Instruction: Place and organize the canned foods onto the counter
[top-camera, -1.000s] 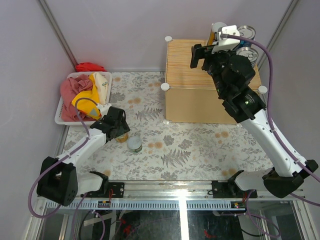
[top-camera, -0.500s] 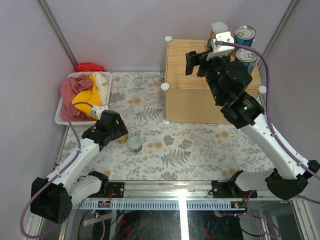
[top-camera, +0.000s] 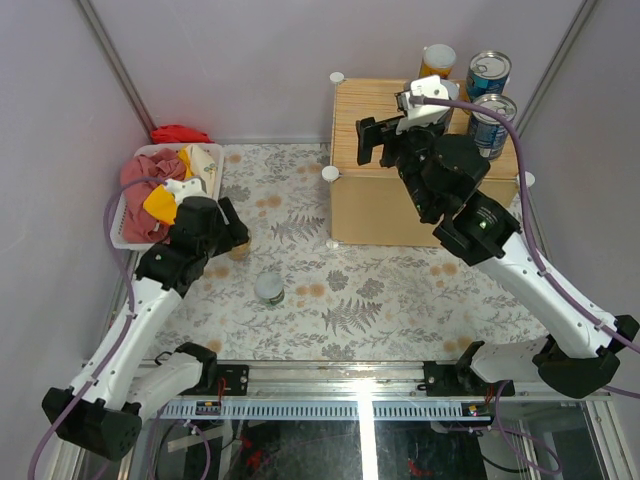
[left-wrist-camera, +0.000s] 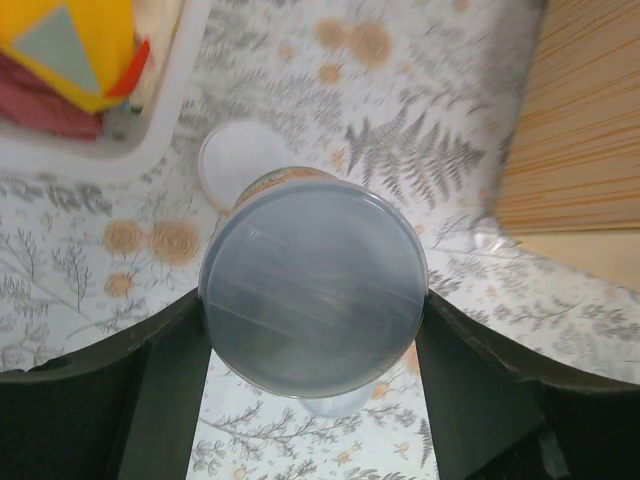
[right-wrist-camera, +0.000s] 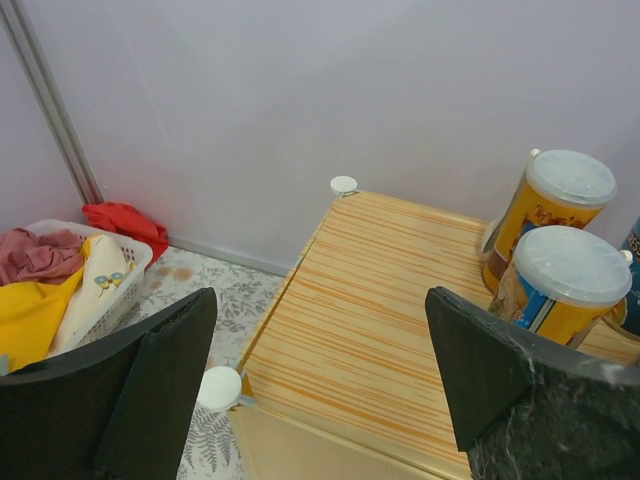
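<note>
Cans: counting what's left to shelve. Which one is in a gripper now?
The grey-lidded can clamped in the left gripper; the short can sits free on the mat, the jars and tins on the counter.

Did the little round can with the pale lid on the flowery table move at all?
No. The short pale-lidded can sits beside the same brown blotch on the fern-patterned table cover, exactly as before.

No text legible in any view.
Rear orange-yellow jar (right-wrist-camera: 545, 230) on the counter (right-wrist-camera: 380, 300): red lettering on the label, too small to read.
Front orange-yellow jar (right-wrist-camera: 550, 305): blue and red print, partly hidden.
Far blue-labelled tin (top-camera: 489, 72) and near blue-labelled tin (top-camera: 485, 135): print blurred.
Pale-lidded jar (left-wrist-camera: 312, 290): label hidden.
</note>
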